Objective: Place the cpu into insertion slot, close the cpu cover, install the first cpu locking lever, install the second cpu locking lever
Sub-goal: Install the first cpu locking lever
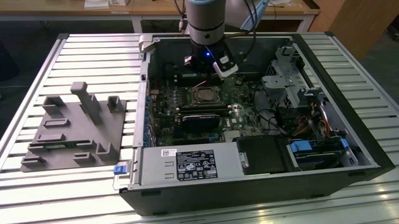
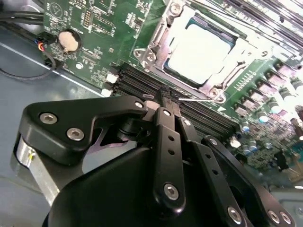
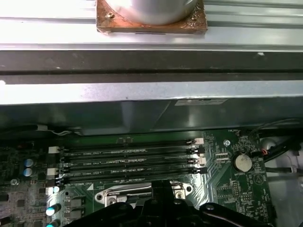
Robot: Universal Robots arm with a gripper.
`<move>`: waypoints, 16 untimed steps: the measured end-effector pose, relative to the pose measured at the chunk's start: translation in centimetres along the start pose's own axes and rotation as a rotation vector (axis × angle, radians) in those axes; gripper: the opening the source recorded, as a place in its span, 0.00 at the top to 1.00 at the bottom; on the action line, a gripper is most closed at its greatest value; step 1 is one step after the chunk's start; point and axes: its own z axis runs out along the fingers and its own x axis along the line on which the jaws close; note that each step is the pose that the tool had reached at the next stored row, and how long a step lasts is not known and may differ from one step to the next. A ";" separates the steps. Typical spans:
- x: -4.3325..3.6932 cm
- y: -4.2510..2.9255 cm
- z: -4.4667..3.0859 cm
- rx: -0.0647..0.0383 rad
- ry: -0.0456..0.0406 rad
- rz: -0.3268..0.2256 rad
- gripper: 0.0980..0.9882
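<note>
Slatted metal table (image 1: 37, 56) w/ wood desk (image 1: 62, 10) behind — dark floor (image 1: 74, 25).

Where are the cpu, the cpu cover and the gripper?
cpu (image 2: 201, 49), second wrist view, middle of its silver top.
cpu cover (image 2: 163, 40), second wrist view, frame rail beside the chip.
gripper (image 2: 165, 97), second wrist view, at its closed fingertips.

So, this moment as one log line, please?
dull silver square cpu: in socket | silver metal frame cover: closed | black gripper: shut, near socket

insertion slot (image 3: 111, 196) cut off, likely behind fingers (image 3: 163, 204)
</note>
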 end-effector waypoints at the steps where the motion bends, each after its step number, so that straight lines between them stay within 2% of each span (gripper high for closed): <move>1: 0.00 -0.01 0.01 0.000 0.0001 0.000 0.99; 8: 0.06 -0.03 0.19 0.009 -0.0005 -0.001 0.99; 16: 0.24 0.07 0.60 0.014 -0.0010 -0.002 0.99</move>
